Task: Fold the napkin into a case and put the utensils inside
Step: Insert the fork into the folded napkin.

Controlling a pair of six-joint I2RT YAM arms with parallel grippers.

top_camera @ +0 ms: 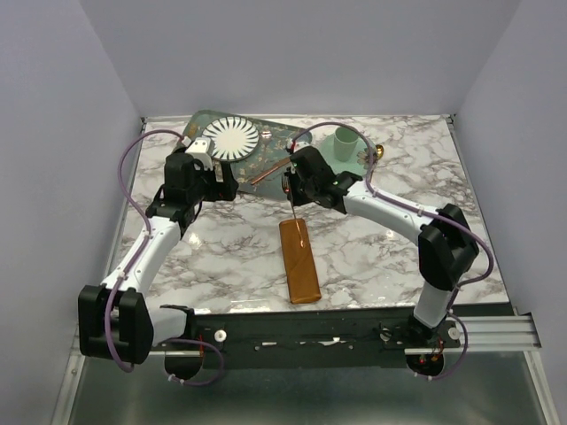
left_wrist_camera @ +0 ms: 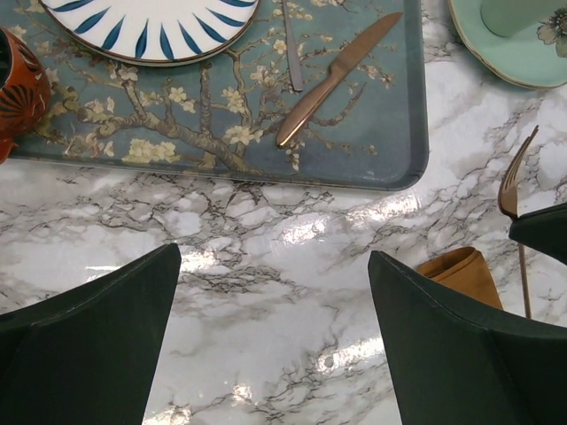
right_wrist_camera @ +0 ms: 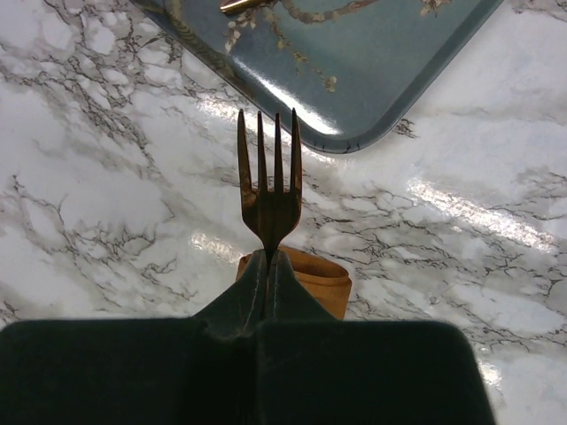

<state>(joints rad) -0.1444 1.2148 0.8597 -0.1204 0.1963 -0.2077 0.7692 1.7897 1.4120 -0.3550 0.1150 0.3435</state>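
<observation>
The napkin, folded into a long rust-orange case, lies on the marble in front of the arms, its open far end just under my right gripper. That gripper is shut on a copper fork at its neck. The tines point away and the handle reaches down toward the case's mouth. A copper knife and a slim grey utensil lie on the patterned tray. My left gripper hovers wide open over bare marble near the tray's front edge, holding nothing.
On the tray sits a white plate with blue rays. A red-orange patterned vessel shows at its left end. A mint cup on a saucer stands right of the tray, with a gold spoon beside it.
</observation>
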